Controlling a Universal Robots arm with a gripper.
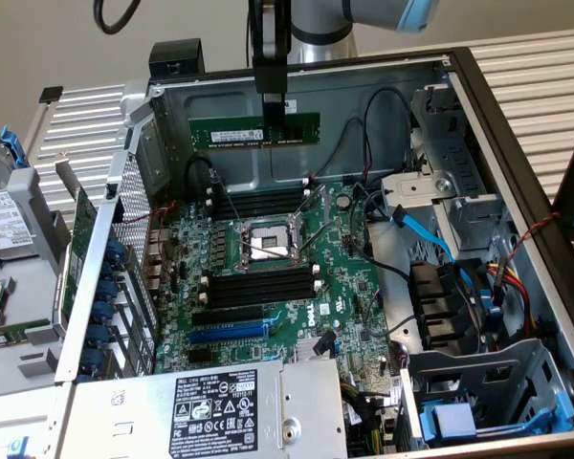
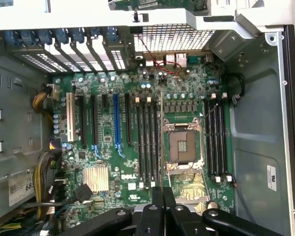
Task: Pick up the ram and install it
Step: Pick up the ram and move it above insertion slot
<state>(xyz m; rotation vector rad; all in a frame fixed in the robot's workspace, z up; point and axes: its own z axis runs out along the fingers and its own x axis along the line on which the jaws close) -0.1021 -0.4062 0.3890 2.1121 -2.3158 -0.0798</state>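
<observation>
Open room: the case back wall (image 1: 220, 100) runs across the upper middle of the exterior view. The perforated card-bracket wall (image 1: 124, 249) shuts in the left side and the drive cage (image 1: 450, 191) the right. The power supply (image 1: 220, 411) fills the lower edge. Between them lies the motherboard (image 1: 349, 277), with two banks of black memory slots (image 1: 258, 287) flanking the CPU socket (image 1: 268, 239). Loose black cables cross the upper right of the board.

Arm pose: the arm (image 1: 316, 24) enters at top centre. The gripper (image 1: 273, 120) hangs straight down, above the far slot bank and in front of the back wall. The jaws pinch the ram (image 1: 225, 131) near its middle. In the wrist view, the gripper (image 2: 162, 201) looks down on the motherboard (image 2: 113, 162) and the memory slots (image 2: 147, 142).

Ram: long thin green stick, held level, long edge horizontal, clear of the board. It carries a white label.
</observation>
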